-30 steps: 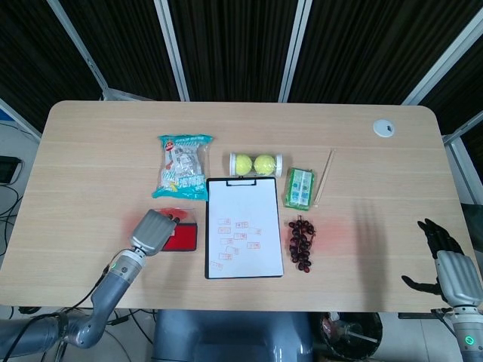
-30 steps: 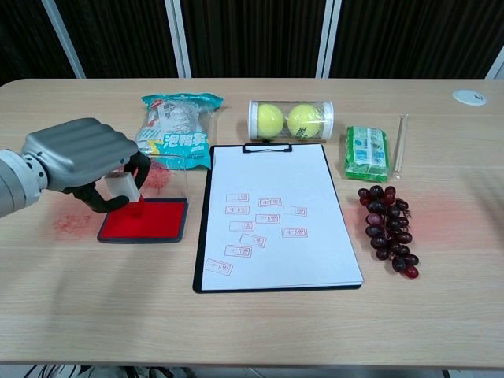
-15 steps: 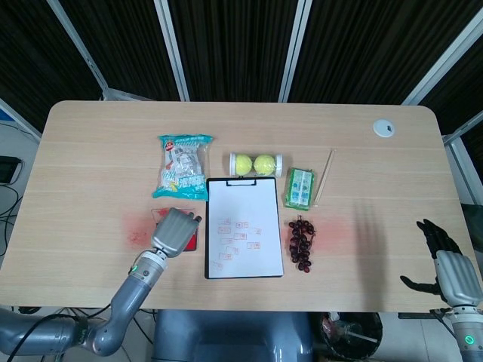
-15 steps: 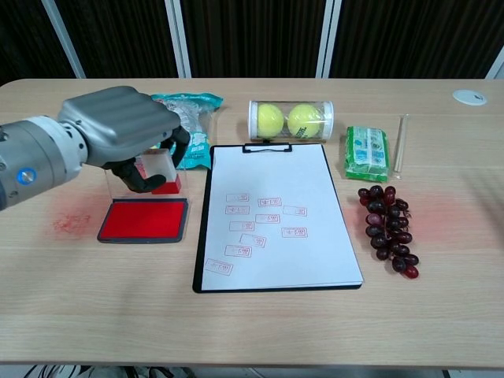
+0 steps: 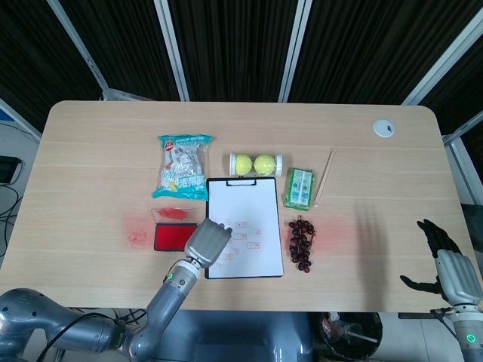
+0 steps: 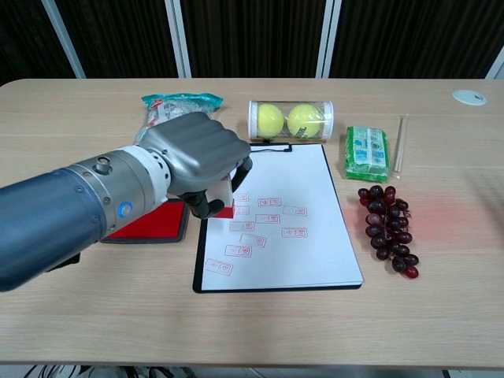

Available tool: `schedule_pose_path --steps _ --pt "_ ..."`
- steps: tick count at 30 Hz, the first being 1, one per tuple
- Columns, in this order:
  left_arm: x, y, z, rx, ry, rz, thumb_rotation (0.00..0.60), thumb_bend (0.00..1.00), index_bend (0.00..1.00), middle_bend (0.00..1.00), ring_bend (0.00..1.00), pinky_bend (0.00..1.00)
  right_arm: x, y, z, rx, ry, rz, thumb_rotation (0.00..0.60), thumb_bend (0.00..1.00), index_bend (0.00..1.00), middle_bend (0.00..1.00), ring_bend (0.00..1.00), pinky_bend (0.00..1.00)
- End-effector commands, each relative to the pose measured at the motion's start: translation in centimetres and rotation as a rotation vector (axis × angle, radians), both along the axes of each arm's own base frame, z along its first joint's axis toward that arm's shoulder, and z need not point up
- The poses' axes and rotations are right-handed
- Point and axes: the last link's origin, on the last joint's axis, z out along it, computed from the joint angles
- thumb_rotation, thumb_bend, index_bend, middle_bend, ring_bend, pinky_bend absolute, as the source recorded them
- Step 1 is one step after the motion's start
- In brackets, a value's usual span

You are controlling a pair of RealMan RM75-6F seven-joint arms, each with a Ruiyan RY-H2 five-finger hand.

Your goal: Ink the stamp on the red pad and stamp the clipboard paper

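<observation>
Left hand (image 6: 197, 157) with stamp (image 6: 223, 198) now off the red pad (image 6: 154, 223), lifted and carried toward the tabletop's right edge. Now over the left edge of the clipboard paper (image 6: 283, 216), red stamp face just above the sheet. Pad uncovered in the head view (image 5: 175, 237). Forearm swung in across the near edge.
</observation>
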Motion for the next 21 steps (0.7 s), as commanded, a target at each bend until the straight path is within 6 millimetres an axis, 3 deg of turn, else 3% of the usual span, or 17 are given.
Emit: schedule_pose_path --steps 1,14,21 --pt "0.5 -0.3 -0.6 -0.01 0.0 -0.012 0.6 0.43 0.67 0.71 0.93 1.0 0.0 0.0 0.0 0.001 -0.002 -0.001 0.6 0.17 0.0 0.0 0.0 0.13" --pt "3.2 -3.1 -4.0 -0.082 -0.003 -0.073 0.6 0.43 0.68 0.73 0.94 1.0 0.0 0.0 0.1 0.0 -0.005 -0.001 0.6 0.17 0.0 0.0 0.0 0.13" --pt "3.8 -3.5 -4.7 -0.086 0.004 -0.079 0.6 0.43 0.68 0.73 0.93 1.0 0.0 0.0 0.1 -0.002 -0.006 0.0 0.6 0.17 0.0 0.0 0.0 0.13"
